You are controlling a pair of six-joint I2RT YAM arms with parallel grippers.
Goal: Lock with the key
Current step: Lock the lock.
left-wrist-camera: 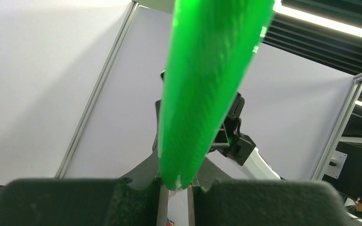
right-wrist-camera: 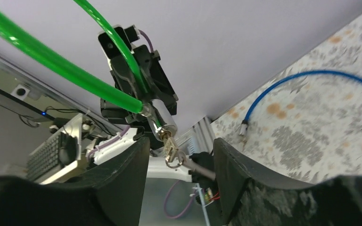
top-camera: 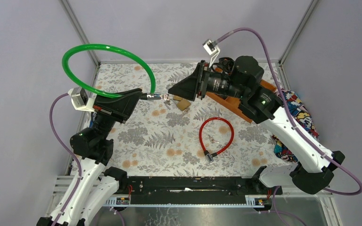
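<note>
A green cable lock loops up above the left arm. My left gripper is shut on the cable just behind its silver lock cylinder and holds it above the table. In the left wrist view the green cable is pinched between the fingers. A brass key with a ring sticks out of the cylinder. My right gripper is open, facing the left one. The key lies between its fingertips, touching neither. In the top view the right gripper is at the key.
A red cable lock with a key lies on the floral table centre. A wooden board and a colourful cloth are at the right. Small brass padlocks lie under the right gripper. A blue cable lies on the table.
</note>
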